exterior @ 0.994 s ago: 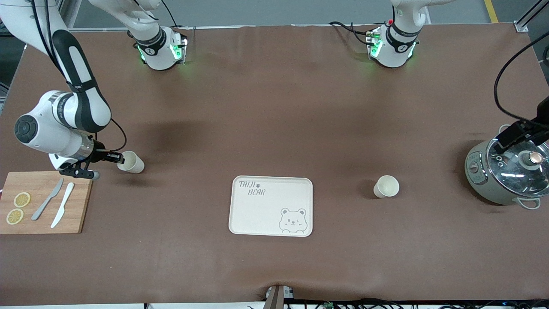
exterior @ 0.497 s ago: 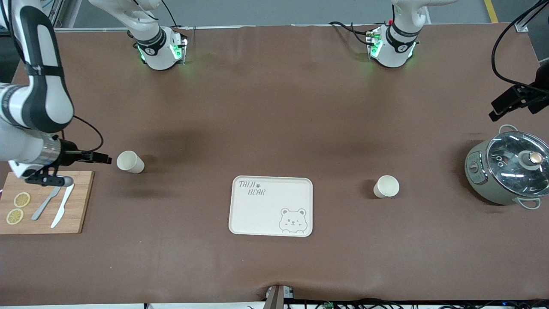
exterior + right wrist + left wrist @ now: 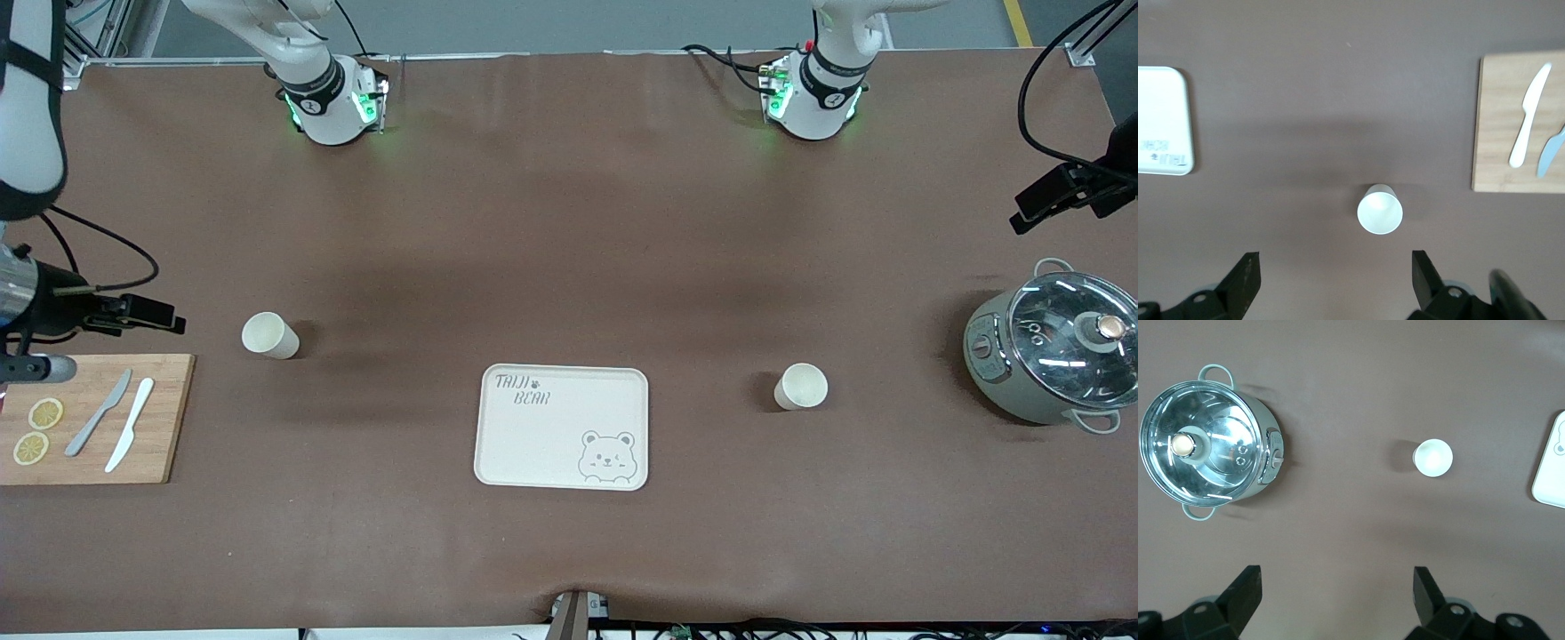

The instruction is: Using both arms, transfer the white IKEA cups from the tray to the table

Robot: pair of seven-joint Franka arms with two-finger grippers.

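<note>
White IKEA cups [image 3: 268, 335] upright, apart

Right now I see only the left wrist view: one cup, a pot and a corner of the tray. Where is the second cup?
Observer: The second cup stands upright on the table toward the right arm's end, not on the tray.
Operator: Does the right gripper hold it?
Observer: No. The right gripper is open, over the table near that cup and apart from it.
Operator: What else lies near that cup?
Observer: A wooden cutting board, nearer to the front camera than the cup.
</note>
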